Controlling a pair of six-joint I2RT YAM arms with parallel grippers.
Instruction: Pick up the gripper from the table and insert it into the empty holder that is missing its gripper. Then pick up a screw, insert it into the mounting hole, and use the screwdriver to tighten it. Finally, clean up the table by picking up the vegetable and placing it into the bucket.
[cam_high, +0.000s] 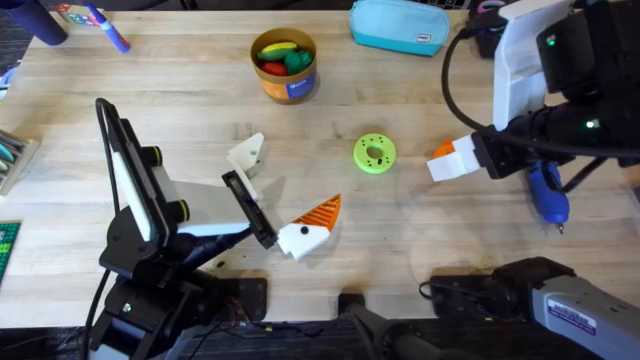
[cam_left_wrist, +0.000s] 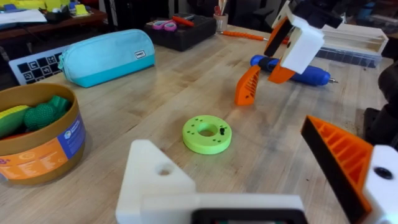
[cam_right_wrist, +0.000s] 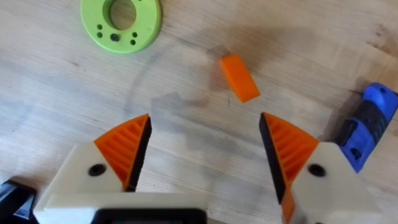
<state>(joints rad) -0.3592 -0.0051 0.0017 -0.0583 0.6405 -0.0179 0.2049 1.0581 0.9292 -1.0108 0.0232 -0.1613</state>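
Note:
A loose orange ribbed gripper pad (cam_right_wrist: 239, 78) lies on the table, standing on edge (cam_left_wrist: 247, 85) in the left wrist view. My right gripper (cam_right_wrist: 205, 149) hangs open right above it (cam_high: 447, 160), both orange pads in place. My left gripper (cam_high: 283, 190) is open too. One of its fingers is a bare white holder (cam_left_wrist: 155, 177) with a hole, the other carries an orange pad (cam_left_wrist: 339, 158). The blue-handled screwdriver (cam_high: 548, 192) lies right of the right gripper. The orange bucket (cam_high: 285, 85) at the back holds green, yellow and red toy food.
A green disc (cam_high: 375, 153) with several holes lies between the two grippers. A teal zipped pouch (cam_high: 400, 27) sits at the back edge. Trays and small tools lie at the far left (cam_high: 15, 155) and back left.

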